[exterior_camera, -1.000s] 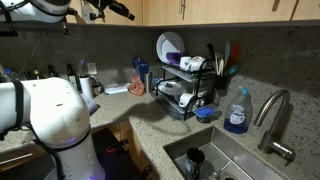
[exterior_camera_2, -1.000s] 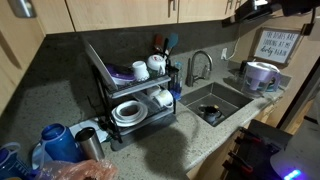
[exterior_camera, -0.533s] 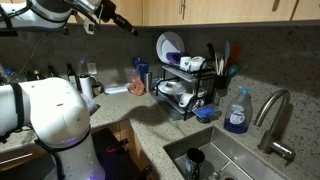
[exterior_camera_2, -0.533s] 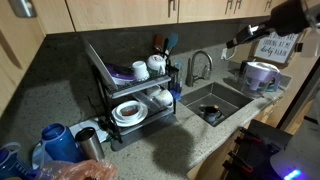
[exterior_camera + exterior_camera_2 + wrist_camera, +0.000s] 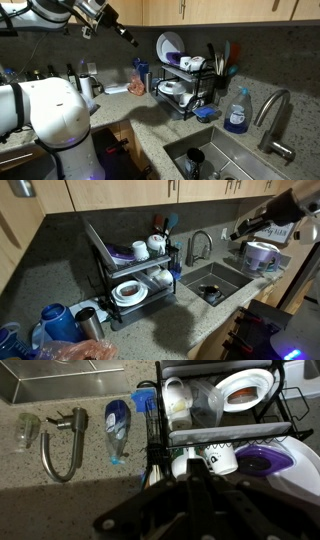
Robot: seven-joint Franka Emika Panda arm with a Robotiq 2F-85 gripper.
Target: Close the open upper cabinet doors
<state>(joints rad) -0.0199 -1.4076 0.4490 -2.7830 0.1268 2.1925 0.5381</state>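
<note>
The upper cabinet doors (image 5: 215, 10) (image 5: 120, 192) are honey-brown panels along the top of both exterior views. Their small dark handles (image 5: 183, 8) (image 5: 172, 188) hang down, and the visible panels lie flush in one line. My gripper (image 5: 131, 41) (image 5: 236, 235) is shut on nothing. It hangs below the door edges, in front of the dark backsplash, and touches no door. In the wrist view the shut gripper (image 5: 190, 473) points down over the dish rack (image 5: 230, 420).
A black dish rack (image 5: 185, 85) (image 5: 130, 270) with plates and mugs stands on the counter. Beside it are a blue soap bottle (image 5: 237, 112), the faucet (image 5: 270, 110) (image 5: 197, 245) and the sink (image 5: 215, 280). A water pitcher (image 5: 258, 254) sits under my arm.
My gripper has come down from cabinet-door height to below the door edges, drifting toward the dish rack. It stays shut. The doors have not moved.
</note>
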